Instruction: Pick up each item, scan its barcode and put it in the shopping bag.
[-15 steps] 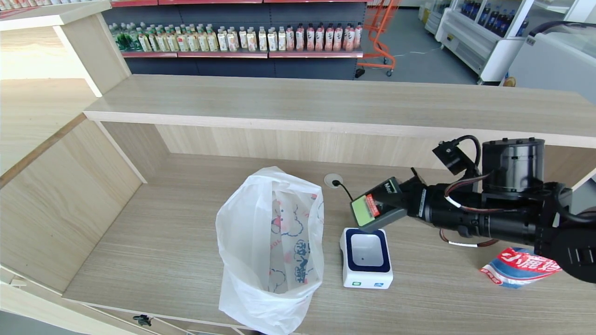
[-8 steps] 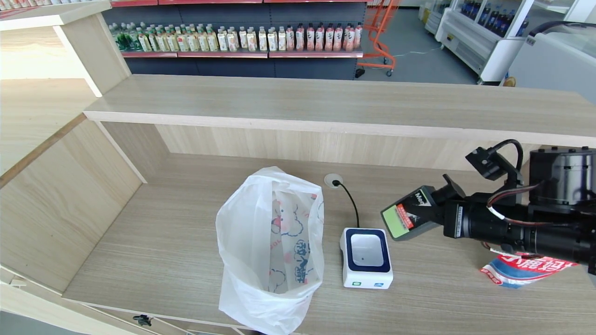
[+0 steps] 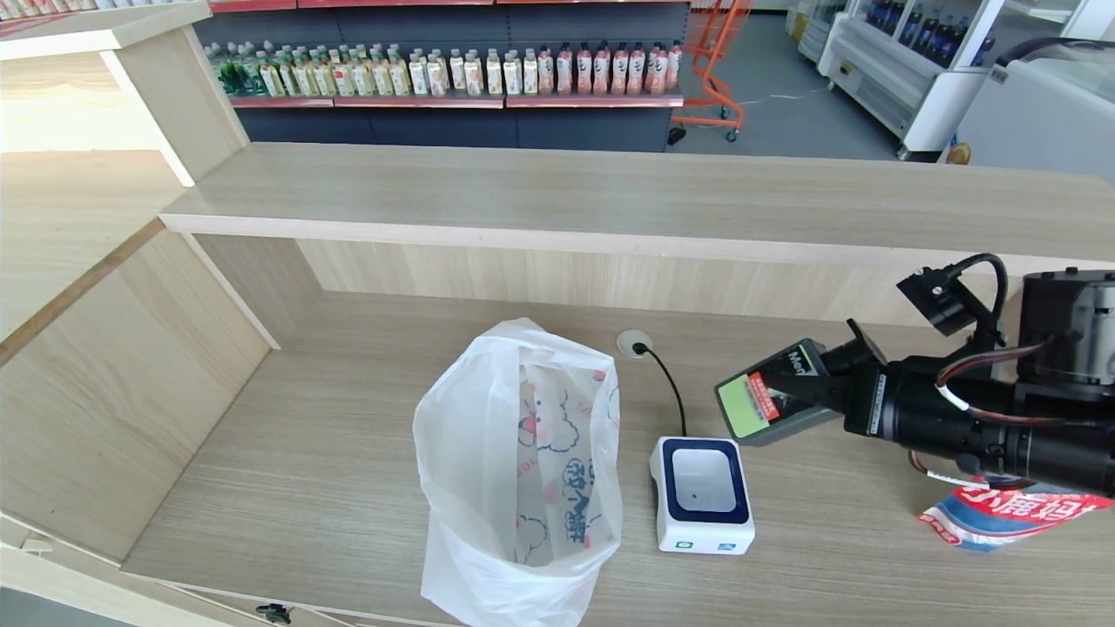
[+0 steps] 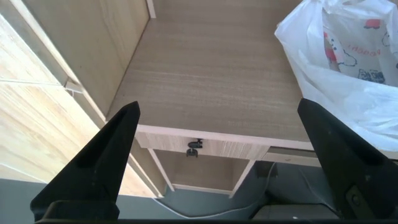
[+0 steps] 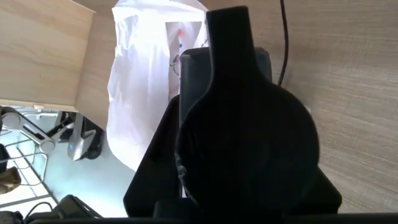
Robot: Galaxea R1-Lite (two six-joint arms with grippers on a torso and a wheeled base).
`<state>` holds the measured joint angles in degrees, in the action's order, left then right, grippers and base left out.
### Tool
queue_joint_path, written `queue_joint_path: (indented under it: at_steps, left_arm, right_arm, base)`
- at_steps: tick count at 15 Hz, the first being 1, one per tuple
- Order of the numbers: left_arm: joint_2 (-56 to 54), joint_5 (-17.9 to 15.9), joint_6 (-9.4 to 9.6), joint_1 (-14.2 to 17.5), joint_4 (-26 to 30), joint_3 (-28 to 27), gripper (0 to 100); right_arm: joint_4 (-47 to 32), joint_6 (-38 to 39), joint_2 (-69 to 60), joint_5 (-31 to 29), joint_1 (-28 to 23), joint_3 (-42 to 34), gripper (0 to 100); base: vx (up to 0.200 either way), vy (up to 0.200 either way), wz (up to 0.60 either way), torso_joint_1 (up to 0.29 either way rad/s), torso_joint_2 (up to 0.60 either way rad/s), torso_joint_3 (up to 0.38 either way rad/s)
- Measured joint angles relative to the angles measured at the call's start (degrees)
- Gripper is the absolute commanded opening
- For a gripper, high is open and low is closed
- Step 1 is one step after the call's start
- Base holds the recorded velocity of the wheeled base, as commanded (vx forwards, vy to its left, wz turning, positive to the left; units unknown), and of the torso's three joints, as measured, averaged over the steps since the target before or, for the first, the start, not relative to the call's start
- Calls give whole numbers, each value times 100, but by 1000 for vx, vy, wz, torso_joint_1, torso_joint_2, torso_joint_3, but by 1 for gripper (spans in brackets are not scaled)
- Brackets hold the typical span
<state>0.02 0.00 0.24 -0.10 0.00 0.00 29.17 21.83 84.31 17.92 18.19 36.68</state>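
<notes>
Toward right edge of counter (image 3: 331,453): box (image 3: 766,403), in your right jaws, has backed off scanner (image 3: 702,495).
Left jaws: wide, empty.
Shopping bag (image 3: 479,453): likely next.

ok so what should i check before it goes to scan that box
1. Grip: the right gripper is shut on the box. Ok.
2. Position: the box hangs off to the right of the scanner, not over its window. Not ok.
3. Barcode turned toward the scanner: cannot tell.
4. Bag: the shopping bag stands upright with its mouth open. Ok.
5. Other arm: the left gripper is open and empty at the near edge of the counter, out of the path. Ok.
6. Clutter: the snack pouch lies clear of the scanner. Ok.
</notes>
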Motion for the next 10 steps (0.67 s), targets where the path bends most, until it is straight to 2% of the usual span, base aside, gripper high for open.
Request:
queue_joint_path:
  at_steps: [2, 7, 10]
  left_arm:
    - [0, 0, 5, 0, 0, 0, 100]
    - [0, 5, -6, -1, 0, 0, 100]
    - [0, 0, -6, 5, 0, 0, 100]
  right_arm:
    - [0, 83, 2, 13, 46, 48, 0]
    - [-9, 91, 190, 6, 218, 91, 0]
    - [-11, 57, 712, -63, 355, 446, 0]
  base:
    - [0, 200, 0, -5, 2, 2]
    - [0, 0, 0, 0, 0, 0]
    - [0, 0, 0, 0, 0, 0]
